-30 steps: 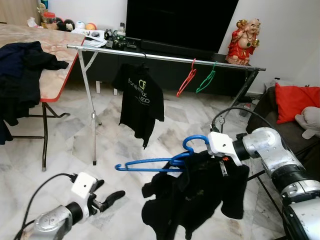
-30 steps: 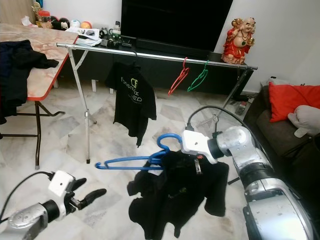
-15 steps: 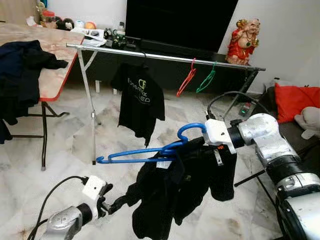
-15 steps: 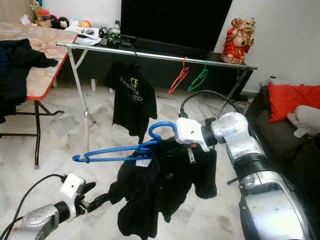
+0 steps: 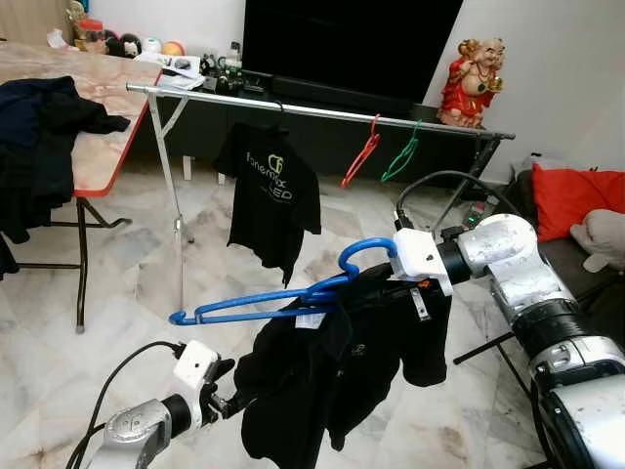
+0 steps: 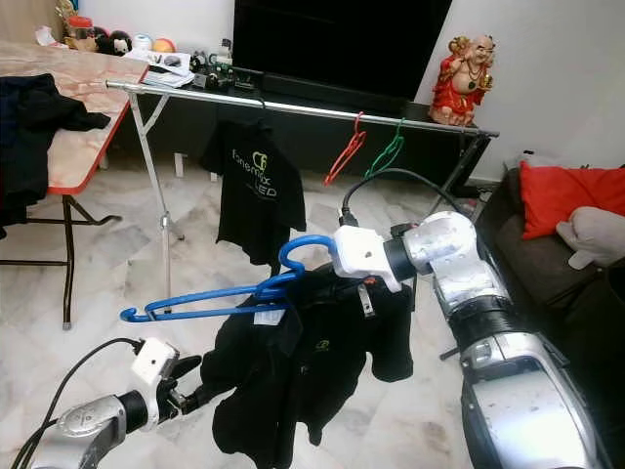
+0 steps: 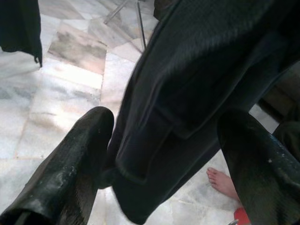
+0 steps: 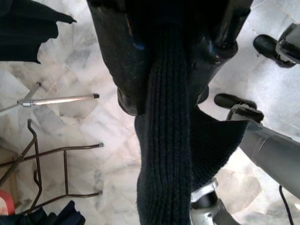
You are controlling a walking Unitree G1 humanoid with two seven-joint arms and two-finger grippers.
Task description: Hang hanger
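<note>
head cameras look down; wrist cameras close on black shirt [image 7: 187, 93]

— Underfoot? Pale marble floor [image 5: 117, 293], with the metal rack [image 5: 176, 176] standing on it
— On the rack's rail? Black printed shirt [image 5: 269, 191] near the middle, then a red hanger [image 5: 361, 156] and a green hanger [image 5: 400, 156] just beside each other
— Off to the left? Red-edged counter [image 5: 107, 147], dark clothes [image 5: 39, 137] heaped on it and spilling over the edge
— Far end of the counter? Small round things [image 5: 146, 45], too small to tell
</note>
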